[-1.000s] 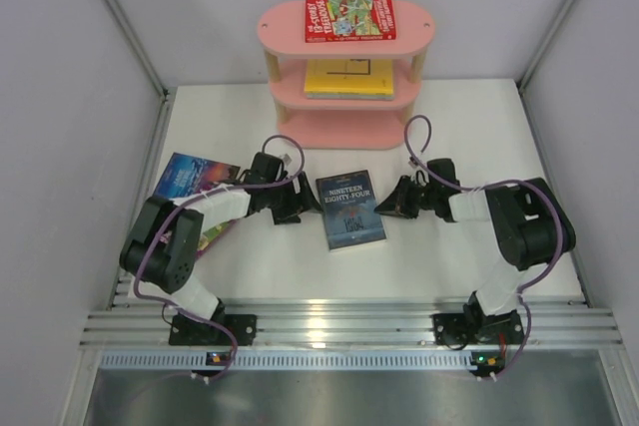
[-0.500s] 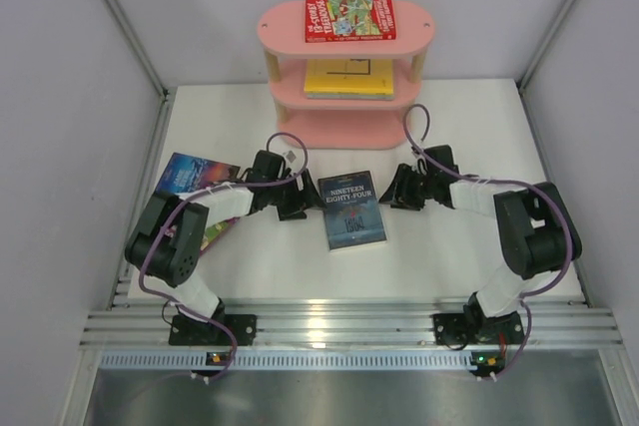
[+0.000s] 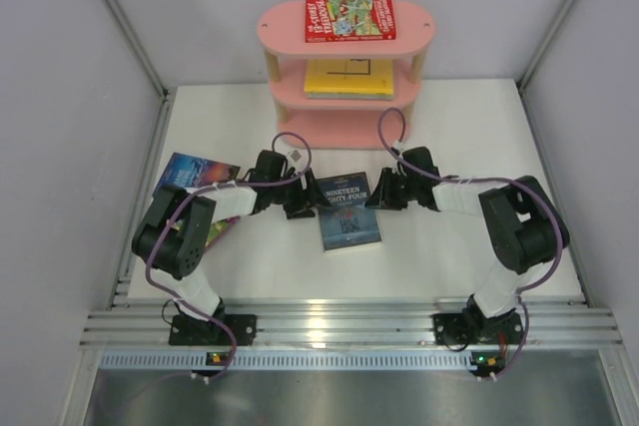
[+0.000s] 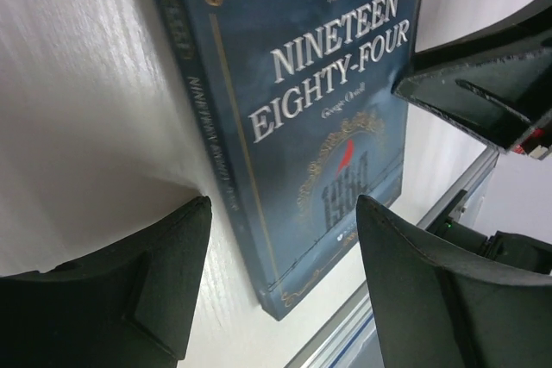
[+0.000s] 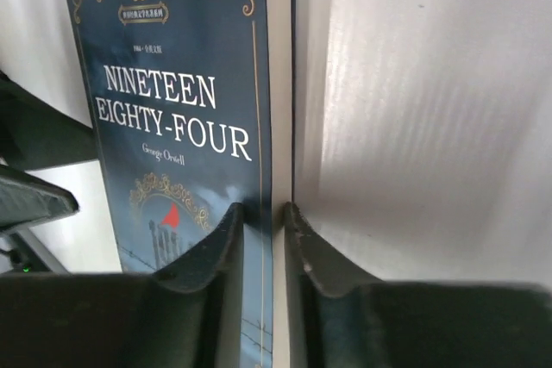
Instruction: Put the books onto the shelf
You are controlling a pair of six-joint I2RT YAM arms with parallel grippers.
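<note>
A dark navy book (image 3: 349,214) titled Nineteen Eighty-Four lies flat in the middle of the table. My right gripper (image 3: 377,195) is shut on its right page edge, one finger on the cover and one under it (image 5: 263,221). My left gripper (image 3: 305,202) stands open at the spine side, and the book's near corner (image 4: 276,290) lies between its spread fingers. The pink shelf (image 3: 280,27) stands at the back with a red illustrated book (image 3: 349,19) on its top board and a yellow book (image 3: 347,77) on the middle one.
A blue book with an orange glow (image 3: 190,175) lies at the left under my left arm, with another colourful book (image 3: 215,233) partly hidden beneath it. Grey walls close in both sides, and a metal rail (image 3: 349,326) runs along the near edge.
My right gripper slid left to the navy book's right edge and closed on it. The left gripper crept right to the spine, and the book shifted slightly left.
</note>
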